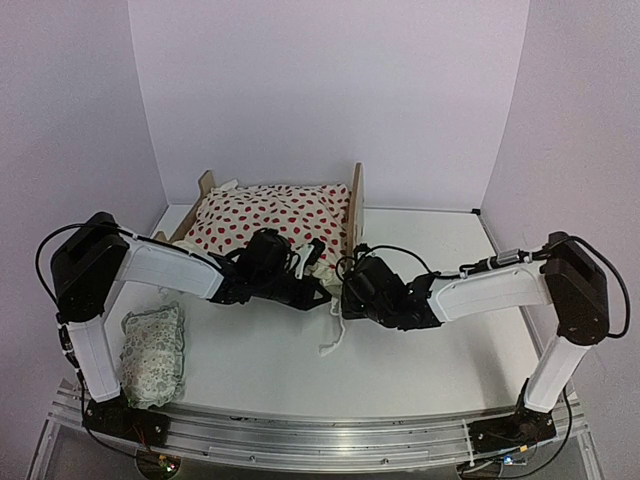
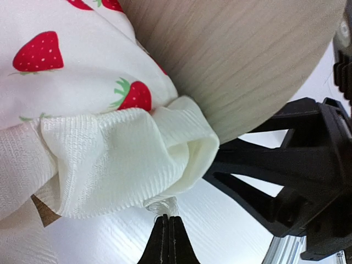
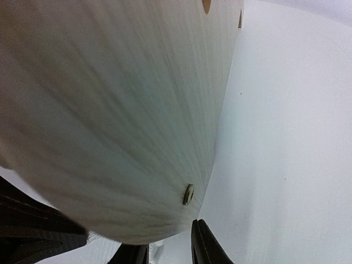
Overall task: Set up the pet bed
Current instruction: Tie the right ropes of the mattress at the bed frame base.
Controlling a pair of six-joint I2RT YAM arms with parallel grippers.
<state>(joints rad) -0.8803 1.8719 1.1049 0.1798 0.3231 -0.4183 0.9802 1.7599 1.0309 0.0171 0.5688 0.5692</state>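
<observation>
One pale plywood pet bed (image 1: 356, 200); strawberry-print cushion inside it

- Back wall (image 1: 330, 90) was plain and pale, with a faint lilac tint.
- Left wall (image 1: 60, 120) and right wall (image 1: 590, 120) were the same plain finish, a shade darker, and met the back wall at straight vertical corners.
- The three walls closed in the counter (image 1: 440, 340) on its far side and both flanks.
- Counter top was flat, matte white.
- A silver metal rail (image 1: 330, 440) ran along the counter's near edge.
- Light was soft and even, and left only faint grey shadows on the counter.
</observation>
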